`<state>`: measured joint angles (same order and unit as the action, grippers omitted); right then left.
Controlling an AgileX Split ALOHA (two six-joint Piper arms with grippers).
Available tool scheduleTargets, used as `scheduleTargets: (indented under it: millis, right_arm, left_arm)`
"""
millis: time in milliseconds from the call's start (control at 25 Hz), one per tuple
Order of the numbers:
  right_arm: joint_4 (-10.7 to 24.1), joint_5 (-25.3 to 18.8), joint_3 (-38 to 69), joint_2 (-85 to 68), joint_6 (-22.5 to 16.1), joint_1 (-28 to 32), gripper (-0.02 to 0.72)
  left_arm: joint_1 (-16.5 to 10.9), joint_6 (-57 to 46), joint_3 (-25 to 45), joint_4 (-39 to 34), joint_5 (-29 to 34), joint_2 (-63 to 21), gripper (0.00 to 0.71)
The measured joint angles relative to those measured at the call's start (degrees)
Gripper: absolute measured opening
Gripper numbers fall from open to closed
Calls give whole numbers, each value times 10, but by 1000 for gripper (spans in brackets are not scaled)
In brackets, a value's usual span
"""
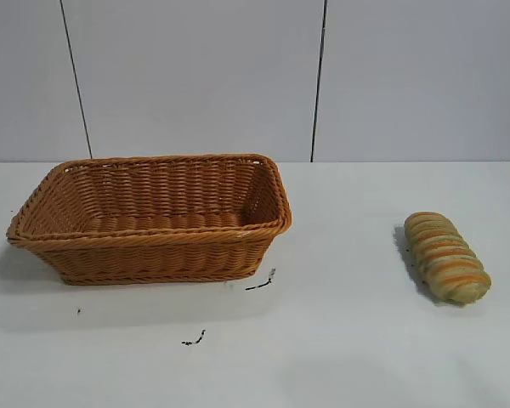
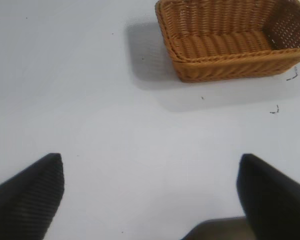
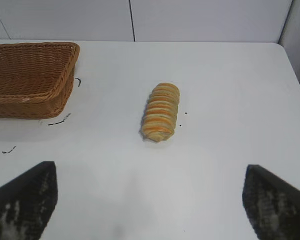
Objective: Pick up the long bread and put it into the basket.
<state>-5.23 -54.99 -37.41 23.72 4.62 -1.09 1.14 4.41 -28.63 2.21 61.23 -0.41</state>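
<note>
The long bread [image 1: 447,257], golden-tan with orange-brown stripes, lies on the white table at the right; it also shows in the right wrist view [image 3: 161,111]. The orange-brown wicker basket [image 1: 153,255] stands empty at the left, and also shows in the left wrist view [image 2: 230,67] and the right wrist view [image 3: 30,100]. Neither arm shows in the exterior view. My right gripper [image 3: 150,172] is open and empty, short of the bread with bare table between. My left gripper [image 2: 150,165] is open and empty, well short of the basket.
The white table [image 1: 340,340] carries a few small black marks [image 1: 262,284] by the basket's front right corner. A pale panelled wall stands behind the table. The table's far edge and corner show in the right wrist view [image 3: 277,45].
</note>
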Motion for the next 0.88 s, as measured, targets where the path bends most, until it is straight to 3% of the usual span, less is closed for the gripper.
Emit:
scheduleTargets:
  millis: [320,600,880]
  right_arm:
    - [0,9,-136,338,1,0,689]
    - [30,7,-283,598,7,0,689]
    - [-6,15,-382,718,42,0,689]
  left_arm:
    - [0,0,0,0,0,0,692]
    - [0,0,0,0,0,0,692]
    - [0,0,0,0,0,0,692]
